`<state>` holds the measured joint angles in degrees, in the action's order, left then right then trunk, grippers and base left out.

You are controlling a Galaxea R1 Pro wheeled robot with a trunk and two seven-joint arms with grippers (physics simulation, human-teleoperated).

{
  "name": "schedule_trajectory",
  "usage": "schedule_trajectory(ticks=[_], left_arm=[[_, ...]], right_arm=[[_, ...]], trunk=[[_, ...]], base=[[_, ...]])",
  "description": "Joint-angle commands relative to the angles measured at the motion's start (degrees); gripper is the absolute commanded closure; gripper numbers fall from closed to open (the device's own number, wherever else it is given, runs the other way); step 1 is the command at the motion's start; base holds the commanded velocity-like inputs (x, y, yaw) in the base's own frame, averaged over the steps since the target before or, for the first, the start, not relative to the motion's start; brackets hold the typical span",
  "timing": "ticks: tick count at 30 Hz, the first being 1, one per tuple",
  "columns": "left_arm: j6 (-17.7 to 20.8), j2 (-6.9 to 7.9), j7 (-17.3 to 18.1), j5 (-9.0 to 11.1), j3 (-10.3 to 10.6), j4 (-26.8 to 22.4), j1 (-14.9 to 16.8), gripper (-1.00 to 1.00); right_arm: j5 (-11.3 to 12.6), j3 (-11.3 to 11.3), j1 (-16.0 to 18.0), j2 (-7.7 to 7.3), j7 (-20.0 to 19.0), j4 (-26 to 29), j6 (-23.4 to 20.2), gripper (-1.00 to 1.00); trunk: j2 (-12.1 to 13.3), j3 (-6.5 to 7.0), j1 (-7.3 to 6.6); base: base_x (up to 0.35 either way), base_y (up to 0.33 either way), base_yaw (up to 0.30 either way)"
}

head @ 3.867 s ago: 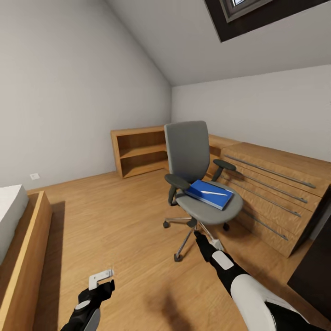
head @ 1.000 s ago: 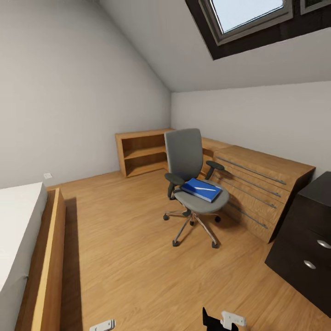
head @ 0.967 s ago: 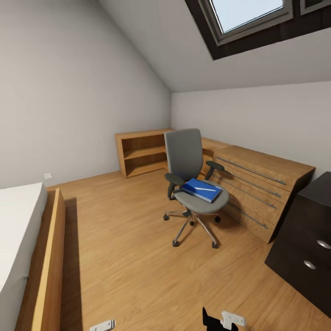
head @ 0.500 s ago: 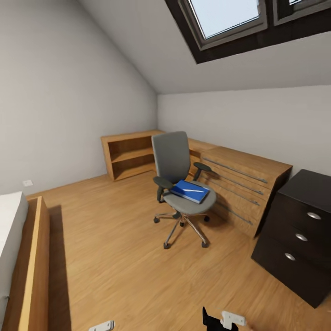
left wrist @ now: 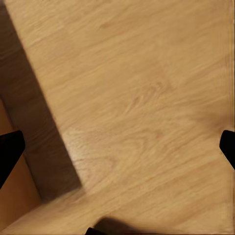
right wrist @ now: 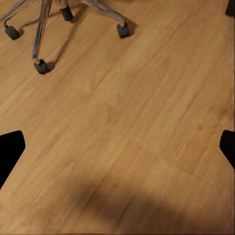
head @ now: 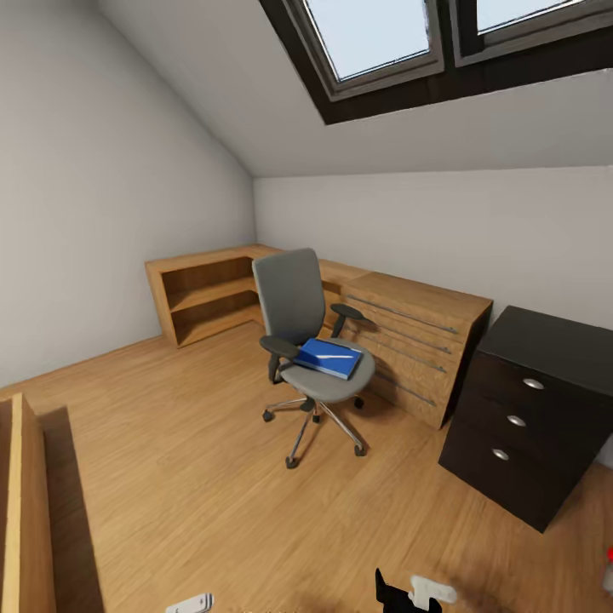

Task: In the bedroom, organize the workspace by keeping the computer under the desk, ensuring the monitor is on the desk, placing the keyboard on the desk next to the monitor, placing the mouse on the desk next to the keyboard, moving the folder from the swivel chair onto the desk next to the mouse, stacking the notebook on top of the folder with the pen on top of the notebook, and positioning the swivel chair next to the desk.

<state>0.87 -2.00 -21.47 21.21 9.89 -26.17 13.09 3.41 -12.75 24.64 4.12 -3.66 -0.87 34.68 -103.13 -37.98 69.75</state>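
Beyond right tool [head: 409, 596], swivel chair [head: 308, 340]

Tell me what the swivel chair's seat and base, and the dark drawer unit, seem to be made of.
Swivel chair: seat looks like matte grey fabric upholstery; its star base looks like chromed metal, bright and reflective. Dark drawer unit: apparently dark wood or laminate, matte, with small silvery metal-looking knobs.
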Motion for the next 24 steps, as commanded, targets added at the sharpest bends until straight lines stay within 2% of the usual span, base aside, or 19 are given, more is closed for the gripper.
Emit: schedule_trajectory(ticks=[1,10,16,24], left_arm=[[0.09,0.07,-0.50,0.50,0.48,-0.10,0.01,-1.00],[0.03,0.06,-0.50,0.42,0.48,-0.10,0.01,-1.00],[-1.92,0.00,-0.50,0.48,0.48,-0.10,0.00,-1.00],[-2.70,-0.02,-0.50,0.50,0.48,-0.10,0.01,-1.00]], right_arm=[[0.37,-0.23,0.06,0.01,-0.38,-0.10,0.21,-1.00],[0.37,-0.17,0.06,0.01,-0.38,-0.10,0.21,-1.00],[0.37,-0.17,0.06,0.01,-0.38,-0.10,0.21,-1.00],[0.37,-0.17,0.06,0.01,-0.38,-0.10,0.21,-1.00]], trunk=[[0.39,0.13,-0.25],[4.00,1.74,-2.23],[6.40,2.82,-3.54],[9.61,4.26,-5.30]], base=[[-0.225,0.003,-0.298],[-0.312,0.001,-0.298],[-0.337,0.003,-0.298],[-0.337,0.049,-0.298]])
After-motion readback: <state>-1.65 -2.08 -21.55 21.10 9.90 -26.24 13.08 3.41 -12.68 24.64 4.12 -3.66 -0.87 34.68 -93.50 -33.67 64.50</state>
